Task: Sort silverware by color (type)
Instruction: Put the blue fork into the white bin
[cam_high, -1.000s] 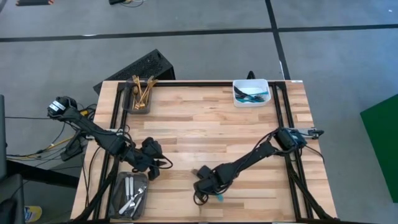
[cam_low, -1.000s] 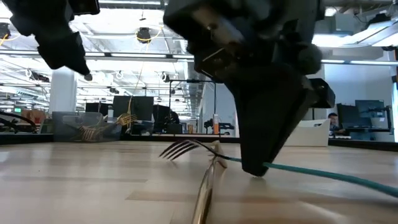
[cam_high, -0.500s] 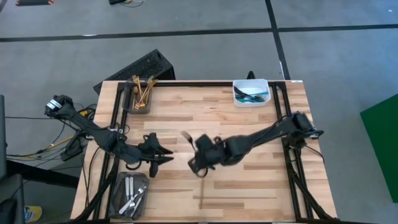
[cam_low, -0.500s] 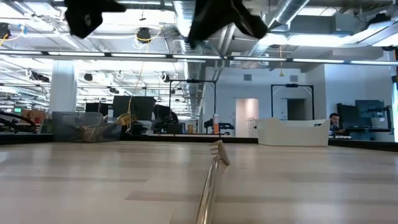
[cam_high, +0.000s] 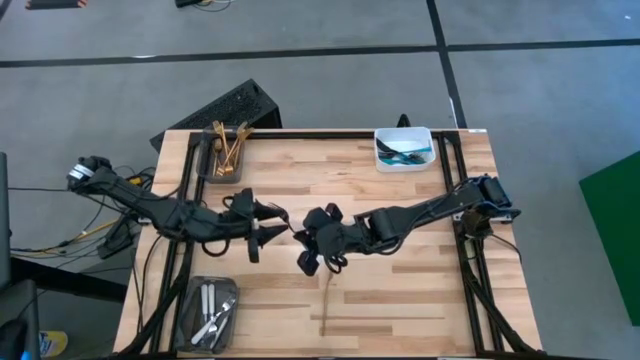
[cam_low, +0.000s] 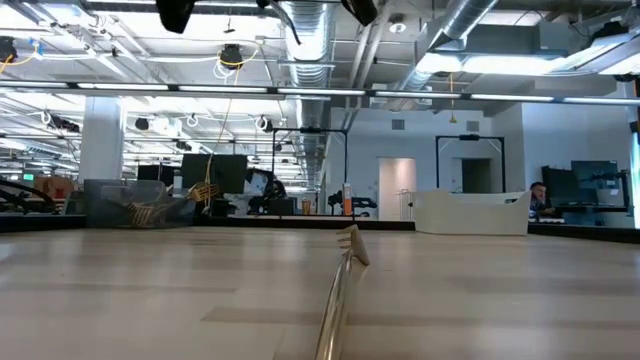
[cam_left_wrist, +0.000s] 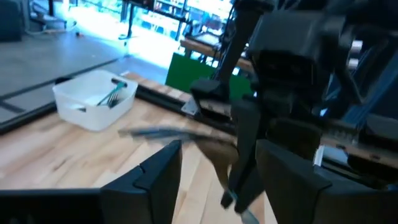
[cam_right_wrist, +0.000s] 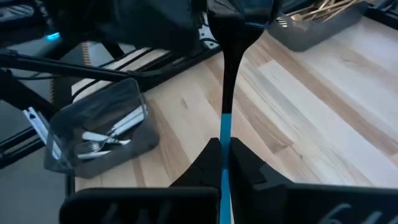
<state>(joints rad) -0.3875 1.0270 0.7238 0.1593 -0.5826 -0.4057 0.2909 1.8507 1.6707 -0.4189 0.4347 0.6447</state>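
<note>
Two trays and a bin are sitting at the table's (cam_high: 400, 200) corners: a tray of forks (cam_high: 222, 155) at the far left corner, a bin (cam_high: 403, 149) with utensils at the far right, a tray of cutlery (cam_high: 210, 312) at the near left. A lone fork (cam_high: 326, 300) is lying near the middle of the near edge. Both grippers, left (cam_high: 262, 232) and right (cam_high: 312, 240), are hanging over the table's middle, close together.

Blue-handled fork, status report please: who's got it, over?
Right pincer shut on blue-handled metal fork, mid-table. Left pincer open, facing it, close. One gold fork left on wooden table. Blue-handled fork between pincers.
</note>
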